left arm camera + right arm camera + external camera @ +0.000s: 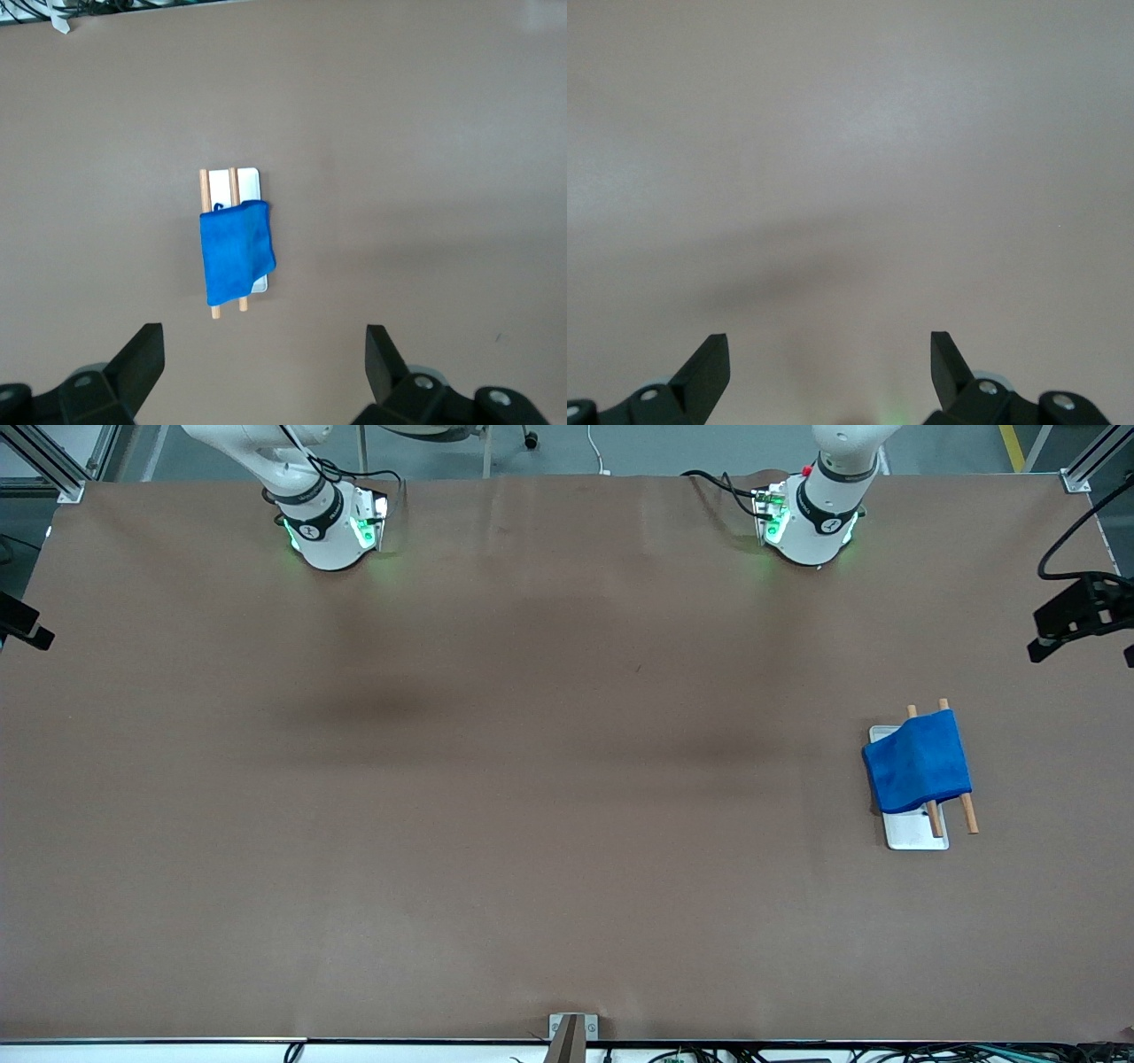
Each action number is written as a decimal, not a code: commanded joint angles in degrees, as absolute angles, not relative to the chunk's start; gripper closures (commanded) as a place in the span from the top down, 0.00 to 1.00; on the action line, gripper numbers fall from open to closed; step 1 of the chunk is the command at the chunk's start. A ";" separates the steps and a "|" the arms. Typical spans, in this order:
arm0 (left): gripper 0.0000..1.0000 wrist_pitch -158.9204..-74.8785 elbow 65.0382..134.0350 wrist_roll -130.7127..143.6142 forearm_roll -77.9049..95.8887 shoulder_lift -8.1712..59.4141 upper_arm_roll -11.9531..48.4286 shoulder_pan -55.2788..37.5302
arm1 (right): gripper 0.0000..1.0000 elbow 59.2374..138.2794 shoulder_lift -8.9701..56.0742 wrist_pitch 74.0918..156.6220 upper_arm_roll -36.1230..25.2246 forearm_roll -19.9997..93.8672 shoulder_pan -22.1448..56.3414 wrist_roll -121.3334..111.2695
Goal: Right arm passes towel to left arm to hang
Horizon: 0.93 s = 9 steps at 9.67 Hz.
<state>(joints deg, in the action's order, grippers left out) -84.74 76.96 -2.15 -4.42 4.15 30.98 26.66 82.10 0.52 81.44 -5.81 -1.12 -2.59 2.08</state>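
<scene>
Towel already draped over the rack; both claws empty and raised.

The blue towel [918,762] hangs across two wooden rods [967,808] on a small white base [914,833], toward the left arm's end of the counter [532,779]. The left claw [264,354] hovers above it, fingers spread apart, holding nothing. The right claw [829,359], also spread wide, hangs over bare counter. The hanging looks finished, with seemingly nothing left to do.
</scene>
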 commanded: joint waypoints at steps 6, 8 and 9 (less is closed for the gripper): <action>1.00 -85.34 91.11 -1.76 0.18 -4.72 6.77 0.98 | 1.00 82.27 -0.09 80.95 -5.80 -1.23 -2.55 2.11; 1.00 -87.36 96.05 -1.32 -0.09 -8.34 6.24 -0.60 | 1.00 82.27 -0.09 81.03 -5.80 -1.23 -2.55 2.11; 1.00 -86.93 96.24 0.16 -0.61 -8.87 6.33 -0.88 | 1.00 82.27 -0.09 80.95 -5.80 -1.23 -2.55 2.11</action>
